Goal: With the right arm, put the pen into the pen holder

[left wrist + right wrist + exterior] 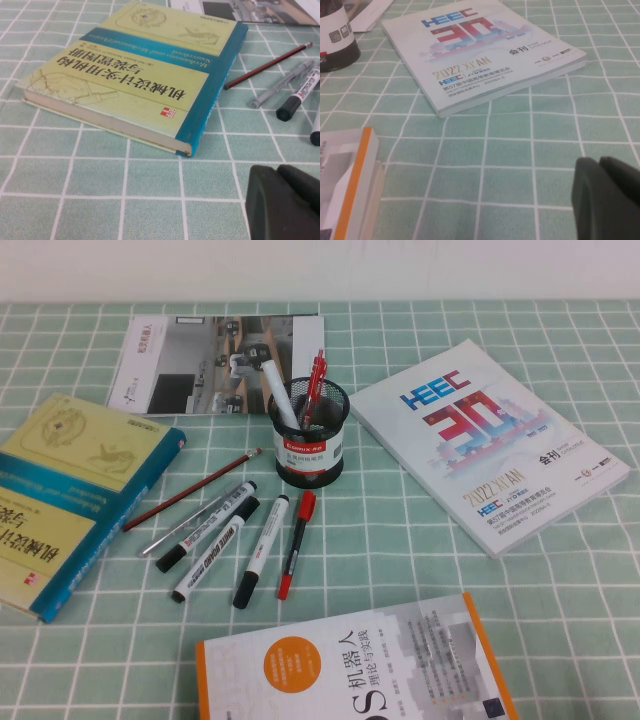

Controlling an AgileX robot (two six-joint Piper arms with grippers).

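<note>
Red-capped pen [294,544] lies on the checked tablecloth [480,580] at 6 o'clock from the mesh pen holder [310,435]. Left gripper [287,202] and right gripper [610,197] hover low; both are shut and empty.

You have even, bright, diffuse light; shadows under the pen holder [310,432] are soft. Slight glare on the glossy magazine [215,365]. Both wrist views blur the near gripper edges.
</note>
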